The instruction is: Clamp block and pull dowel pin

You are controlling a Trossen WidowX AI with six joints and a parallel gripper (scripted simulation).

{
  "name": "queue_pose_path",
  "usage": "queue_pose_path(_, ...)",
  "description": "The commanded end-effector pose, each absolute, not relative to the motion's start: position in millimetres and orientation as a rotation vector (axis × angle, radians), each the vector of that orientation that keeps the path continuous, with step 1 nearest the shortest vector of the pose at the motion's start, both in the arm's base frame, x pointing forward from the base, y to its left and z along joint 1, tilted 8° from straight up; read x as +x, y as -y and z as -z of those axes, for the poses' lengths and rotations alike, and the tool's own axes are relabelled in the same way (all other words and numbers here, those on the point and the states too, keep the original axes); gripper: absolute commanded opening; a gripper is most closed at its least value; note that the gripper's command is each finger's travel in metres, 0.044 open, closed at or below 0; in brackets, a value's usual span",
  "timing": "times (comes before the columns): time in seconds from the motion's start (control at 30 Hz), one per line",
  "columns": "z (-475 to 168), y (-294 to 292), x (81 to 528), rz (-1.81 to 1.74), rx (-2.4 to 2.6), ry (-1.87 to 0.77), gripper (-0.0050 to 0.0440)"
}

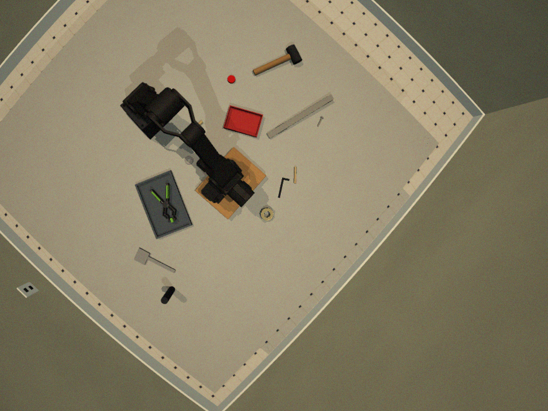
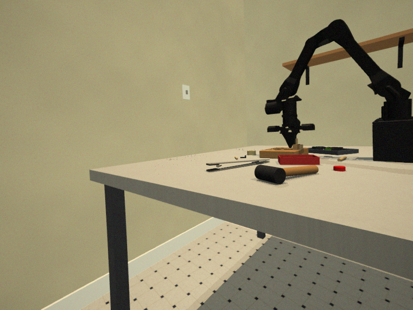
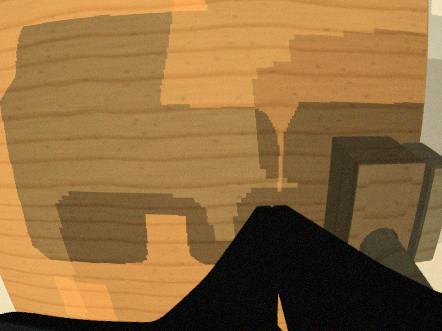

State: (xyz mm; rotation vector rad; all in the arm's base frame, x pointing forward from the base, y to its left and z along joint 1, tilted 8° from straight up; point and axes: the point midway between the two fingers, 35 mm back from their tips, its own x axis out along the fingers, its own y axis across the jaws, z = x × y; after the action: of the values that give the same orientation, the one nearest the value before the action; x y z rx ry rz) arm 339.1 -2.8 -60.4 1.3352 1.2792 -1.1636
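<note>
My gripper is shut and empty, tips low over the wooden board; the arm hides them from above. The small wooden block is on the board, right of the tips in the wrist view and apart from them. Its dowel pin stands up from it, partly hidden by a finger in the wrist view. A wooden piece, seemingly the bench stop, is just beyond the block. The green-and-black spring clamp lies in the grey tray, away from the block.
A red tray, mallet and long grey bar lie on one side of the board. A tape roll, hex key and loose dowel lie beyond it. A black cylinder stands farther off.
</note>
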Motion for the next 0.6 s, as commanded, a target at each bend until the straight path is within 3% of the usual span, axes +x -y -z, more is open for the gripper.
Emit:
queue_pose_path(0.0,57.1,2.5,330.8,1.160,1.339,-1.278,0.0000)
queue_pose_path(0.2,57.1,2.0,315.2,1.160,1.339,-1.278,0.0000)
queue_pose_path(0.57,56.3,3.5,336.3,1.158,1.341,-1.271,0.0000)
